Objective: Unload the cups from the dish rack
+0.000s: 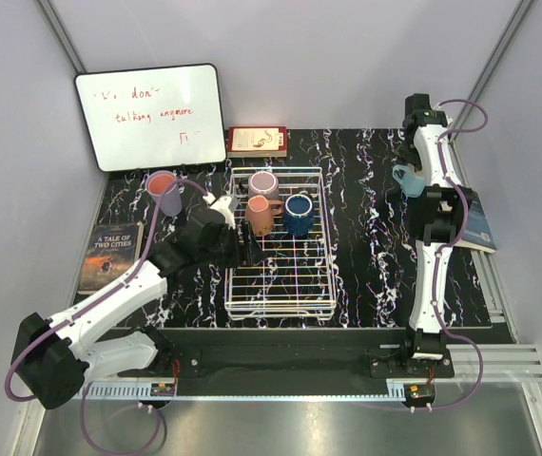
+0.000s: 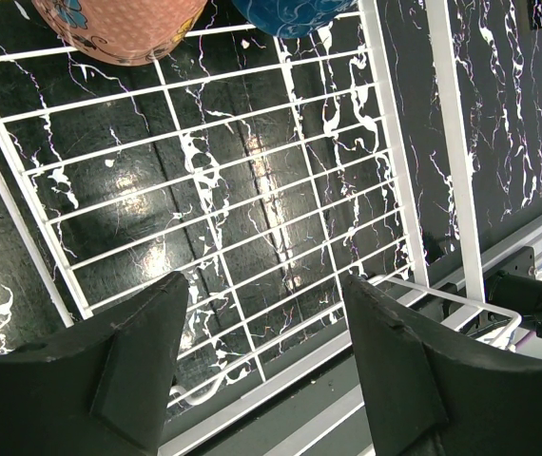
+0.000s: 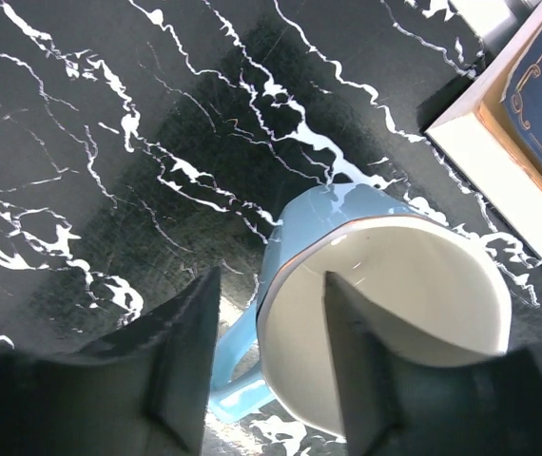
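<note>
The white wire dish rack point(image 1: 280, 285) sits mid-table. In its far end stand a mauve cup point(image 1: 263, 182), a terracotta cup point(image 1: 260, 215) and a dark blue cup point(image 1: 299, 214). A lilac-grey cup point(image 1: 164, 191) stands on the table left of the rack. My left gripper point(image 1: 249, 249) is open over the rack's left side, above bare wire floor point(image 2: 252, 190) with nothing between its fingers point(image 2: 263, 280). The terracotta cup point(image 2: 119, 28) and the dark blue cup point(image 2: 290, 14) lie ahead of it. My right gripper point(image 3: 271, 277) is open astride the wall of a light blue cup point(image 3: 385, 285) standing on the table at far right point(image 1: 407, 179), one finger inside it.
A whiteboard point(image 1: 150, 116) leans at the back left and a book point(image 1: 258, 141) lies behind the rack. Another book point(image 1: 111, 255) lies at the left edge. A blue book point(image 1: 475, 220) lies right of the light blue cup, close to it point(image 3: 528, 123).
</note>
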Available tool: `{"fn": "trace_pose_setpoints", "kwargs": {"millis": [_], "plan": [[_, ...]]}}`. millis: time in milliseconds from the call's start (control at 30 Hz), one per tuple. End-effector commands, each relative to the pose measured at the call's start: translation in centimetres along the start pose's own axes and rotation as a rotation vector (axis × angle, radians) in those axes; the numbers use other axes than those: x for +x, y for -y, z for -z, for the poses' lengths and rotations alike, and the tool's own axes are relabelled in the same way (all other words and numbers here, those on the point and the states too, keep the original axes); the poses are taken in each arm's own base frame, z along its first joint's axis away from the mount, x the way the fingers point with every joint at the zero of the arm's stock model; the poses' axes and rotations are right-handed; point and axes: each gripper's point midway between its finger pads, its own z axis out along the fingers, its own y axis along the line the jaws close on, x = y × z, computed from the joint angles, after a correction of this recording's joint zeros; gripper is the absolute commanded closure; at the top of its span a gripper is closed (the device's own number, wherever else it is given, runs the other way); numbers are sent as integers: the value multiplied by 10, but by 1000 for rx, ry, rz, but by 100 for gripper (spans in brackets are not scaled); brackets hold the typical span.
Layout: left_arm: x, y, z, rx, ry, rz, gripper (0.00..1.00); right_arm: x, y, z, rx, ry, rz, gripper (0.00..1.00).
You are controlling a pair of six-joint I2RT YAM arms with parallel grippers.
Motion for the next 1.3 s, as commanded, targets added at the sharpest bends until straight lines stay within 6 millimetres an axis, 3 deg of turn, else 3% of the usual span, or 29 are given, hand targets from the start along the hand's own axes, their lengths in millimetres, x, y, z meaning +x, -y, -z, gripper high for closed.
{"fn": "trace_pose_setpoints", "kwargs": {"millis": [0,100,200,233,267,300,333,367,400,433,467,500,533,567,600,633,667,700,733,767,800,833,867,900,967,1033,1167,1267], "plan": [[-6,4,2,28,38,0,30,-40,-13,45,-106,95,-70,42],[-8,5,4,30,50,-1,30,-50,-17,66,-146,120,-97,34],[-11,5,5,24,60,-10,29,-60,-27,104,-194,181,-87,15],[-14,6,5,22,69,-17,29,-67,-27,128,-221,212,-88,9],[-16,6,6,21,72,-23,28,-56,-44,148,-254,225,-54,0],[-17,5,6,11,73,-37,28,-47,-47,156,-253,224,-34,0],[-25,8,9,8,90,-49,28,-50,-47,184,-281,264,-30,0],[-29,9,9,2,96,-60,27,-46,-49,197,-273,296,-8,0],[-29,6,11,-23,86,-73,26,-21,-60,205,-273,286,63,0],[-40,8,15,-37,114,-81,24,-16,-60,226,-290,310,77,0],[-41,1,15,-80,110,-97,23,1,-58,223,-253,303,122,0],[-54,2,20,-108,145,-102,22,18,-64,249,-286,322,156,0],[-57,1,22,-123,149,-111,20,30,-62,254,-272,329,177,0],[-58,0,21,-134,145,-132,20,46,-50,244,-190,343,210,0],[-69,-1,24,-159,177,-127,18,64,-52,266,-225,362,240,0],[-72,-3,24,-182,185,-117,11,70,-56,272,-254,388,244,0],[-74,-7,21,-205,188,-99,1,97,-47,255,-211,376,307,0],[-81,-9,23,-232,215,-90,1,98,-39,272,-250,406,286,0],[-85,-11,23,-252,230,-83,1,110,-45,282,-303,423,273,0],[-87,-14,21,-274,238,-71,1,128,-36,270,-296,402,294,0],[-96,-15,23,-299,269,-65,1,126,-28,288,-364,412,248,0],[-99,-15,23,-307,271,-64,1,127,-32,298,-444,414,207,0],[-98,-18,18,-327,247,-71,1,151,-33,292,-519,346,247,0],[-107,-11,20,-318,255,-77,1,145,-27,314,-611,363,235,0],[-106,-11,11,-331,209,-110,1,160,-25,324,-712,330,257,0],[-111,-10,6,-346,206,-114,1,153,-12,345,-780,387,248,0],[-123,0,-8,-307,215,-170,1,156,15,343,-776,418,232,0],[-133,0,-22,-335,212,-175,1,166,23,326,-700,378,269,0]]}}
